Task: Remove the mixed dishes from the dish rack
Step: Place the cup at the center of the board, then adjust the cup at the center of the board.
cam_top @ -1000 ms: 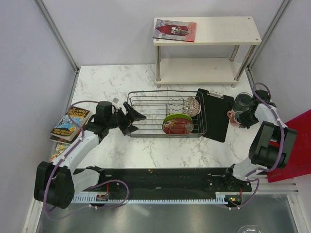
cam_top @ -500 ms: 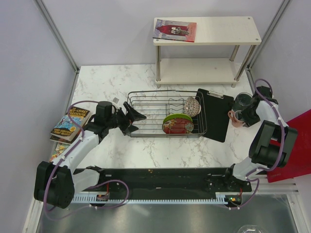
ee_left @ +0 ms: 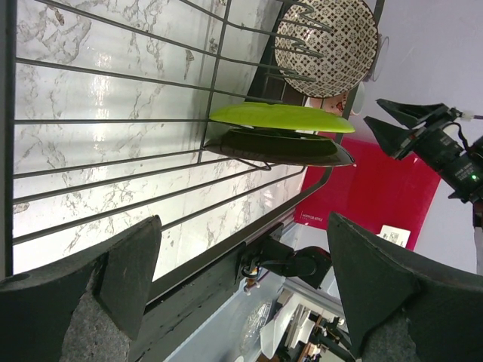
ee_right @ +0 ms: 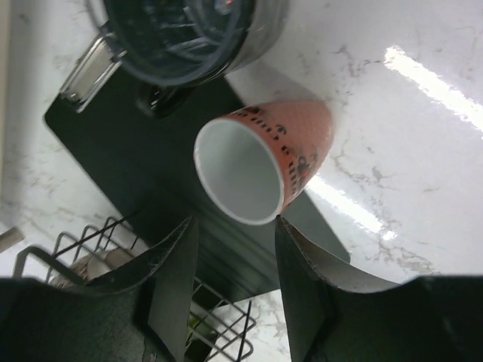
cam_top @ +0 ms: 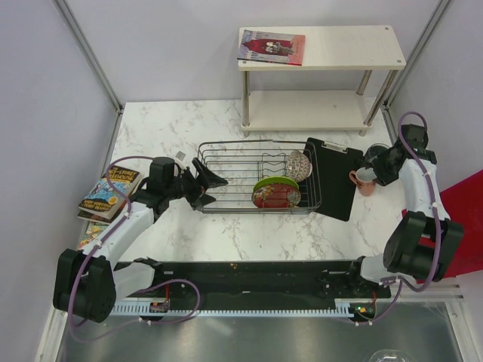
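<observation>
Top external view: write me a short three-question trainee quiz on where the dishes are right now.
1. True or false: the small pink cup sits inside the dish rack.
2. How many dishes are in the rack?
3. Which gripper is next to the pink cup? A) left gripper B) right gripper
Key: 1 false; 2 three: lime-green plate, red patterned dish, patterned bowl; 3 B.

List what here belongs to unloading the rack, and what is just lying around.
Job:
dish rack
lime-green plate
red dish
patterned bowl
pink cup
dark cup

Lying about:
black clipboard
books
shelf
magazine
</observation>
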Robot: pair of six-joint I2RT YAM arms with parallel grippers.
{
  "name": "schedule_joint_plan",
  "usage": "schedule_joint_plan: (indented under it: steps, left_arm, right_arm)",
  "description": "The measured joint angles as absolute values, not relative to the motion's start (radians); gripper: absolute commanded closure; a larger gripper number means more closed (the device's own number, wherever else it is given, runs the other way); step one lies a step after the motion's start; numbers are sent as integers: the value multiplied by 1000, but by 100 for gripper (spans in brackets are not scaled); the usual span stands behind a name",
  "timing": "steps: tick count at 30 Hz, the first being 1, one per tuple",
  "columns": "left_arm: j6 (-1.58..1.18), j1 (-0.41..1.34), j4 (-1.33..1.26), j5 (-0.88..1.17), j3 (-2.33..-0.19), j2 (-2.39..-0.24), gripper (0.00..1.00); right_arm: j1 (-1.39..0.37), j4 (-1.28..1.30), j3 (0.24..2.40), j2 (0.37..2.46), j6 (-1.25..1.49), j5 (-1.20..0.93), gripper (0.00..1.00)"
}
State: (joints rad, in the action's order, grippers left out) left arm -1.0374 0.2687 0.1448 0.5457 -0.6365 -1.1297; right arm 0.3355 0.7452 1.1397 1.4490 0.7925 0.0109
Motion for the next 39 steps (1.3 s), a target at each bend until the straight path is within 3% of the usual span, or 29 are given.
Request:
schedule_joint_plan:
  steps: [7,21,39]
  left_arm:
    - [-1037,269,143,549,-636,-1131,3]
    - [-1035,269,143,550,-636,-1131,3]
    - [-1034,269,142,551,-636,-1132,3]
  right_arm:
    - [311,750,1140,1342,802,-20,47]
    - [311,739,1081,1340,801,-17,47]
    - [309,718,1149,1453,802,45,47]
